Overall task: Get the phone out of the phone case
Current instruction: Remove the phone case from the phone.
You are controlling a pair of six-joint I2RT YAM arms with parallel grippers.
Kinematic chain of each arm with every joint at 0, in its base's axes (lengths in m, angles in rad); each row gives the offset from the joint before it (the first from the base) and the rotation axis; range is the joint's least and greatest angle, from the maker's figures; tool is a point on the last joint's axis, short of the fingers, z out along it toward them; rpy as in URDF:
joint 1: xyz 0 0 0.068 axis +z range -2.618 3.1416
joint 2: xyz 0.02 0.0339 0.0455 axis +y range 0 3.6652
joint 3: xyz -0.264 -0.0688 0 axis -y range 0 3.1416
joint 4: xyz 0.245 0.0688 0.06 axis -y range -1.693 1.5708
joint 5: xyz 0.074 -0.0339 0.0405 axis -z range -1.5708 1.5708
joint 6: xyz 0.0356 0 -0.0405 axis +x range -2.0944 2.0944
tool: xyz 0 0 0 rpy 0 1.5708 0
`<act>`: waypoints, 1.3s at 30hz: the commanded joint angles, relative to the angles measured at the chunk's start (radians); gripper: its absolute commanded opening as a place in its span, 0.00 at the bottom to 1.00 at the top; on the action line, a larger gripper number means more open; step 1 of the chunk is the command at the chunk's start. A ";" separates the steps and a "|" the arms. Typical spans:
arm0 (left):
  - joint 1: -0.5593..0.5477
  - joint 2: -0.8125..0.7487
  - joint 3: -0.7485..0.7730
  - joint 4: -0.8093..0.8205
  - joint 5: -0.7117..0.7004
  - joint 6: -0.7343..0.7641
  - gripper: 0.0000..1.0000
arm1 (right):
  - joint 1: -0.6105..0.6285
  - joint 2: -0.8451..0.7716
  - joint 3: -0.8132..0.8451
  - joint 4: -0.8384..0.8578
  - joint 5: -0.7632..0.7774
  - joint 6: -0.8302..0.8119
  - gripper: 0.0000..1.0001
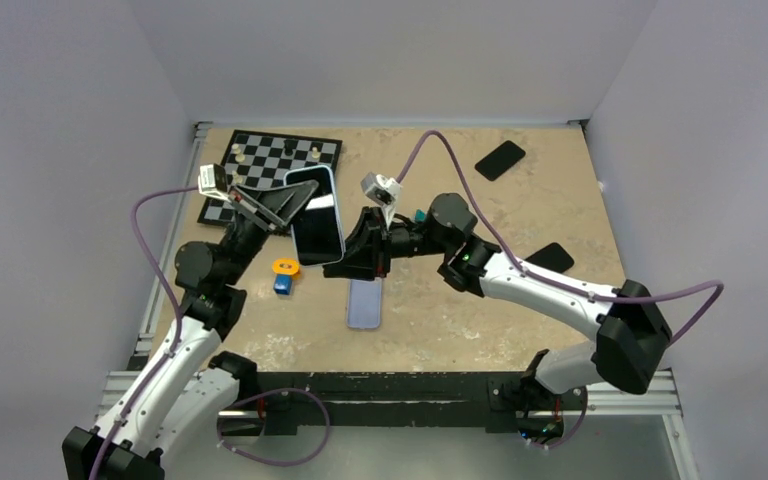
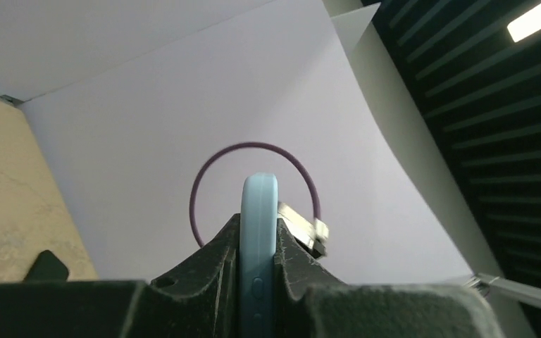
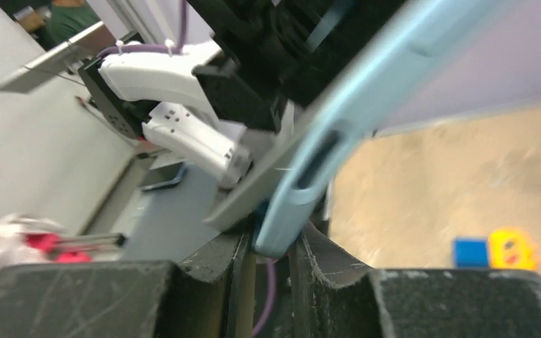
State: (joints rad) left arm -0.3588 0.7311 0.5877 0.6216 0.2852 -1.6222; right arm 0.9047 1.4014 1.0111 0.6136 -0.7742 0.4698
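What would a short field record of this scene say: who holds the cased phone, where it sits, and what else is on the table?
held item: phone in a blue case
left tool: shut on the case edge
right tool: shut on the case corner
position: lifted above the table
also on table: chessboard, black phones, toy
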 commanded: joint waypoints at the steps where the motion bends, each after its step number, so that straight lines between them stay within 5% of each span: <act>1: -0.065 -0.010 0.070 0.145 0.241 0.071 0.00 | -0.081 0.097 -0.079 -0.140 0.101 0.302 0.00; 10: -0.066 0.073 0.021 0.269 0.235 -0.055 0.00 | -0.115 0.047 0.014 -0.404 0.107 0.116 0.00; 11: -0.066 0.061 0.021 0.232 0.221 -0.024 0.00 | -0.115 0.030 0.008 -0.418 0.108 0.099 0.05; 15: -0.065 0.008 0.037 0.093 0.153 0.123 0.00 | -0.114 -0.112 -0.077 -0.465 0.153 0.072 0.54; 18: -0.064 -0.009 0.025 0.044 0.086 0.203 0.00 | -0.115 -0.239 -0.149 -0.509 0.222 0.107 0.65; 21: -0.063 0.004 0.012 0.049 0.049 0.249 0.00 | -0.114 -0.361 -0.203 -0.503 0.245 0.187 0.63; 28: -0.063 0.062 -0.029 0.149 0.032 0.228 0.00 | -0.115 -0.425 -0.211 -0.287 0.132 0.394 0.43; 39: -0.063 0.052 -0.039 0.145 0.032 0.221 0.00 | -0.112 -0.304 -0.185 -0.114 0.072 0.503 0.43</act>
State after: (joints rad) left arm -0.4202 0.8104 0.5381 0.6716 0.3355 -1.3945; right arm 0.7898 1.0740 0.7815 0.3832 -0.6674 0.9150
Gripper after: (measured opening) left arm 0.205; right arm 0.433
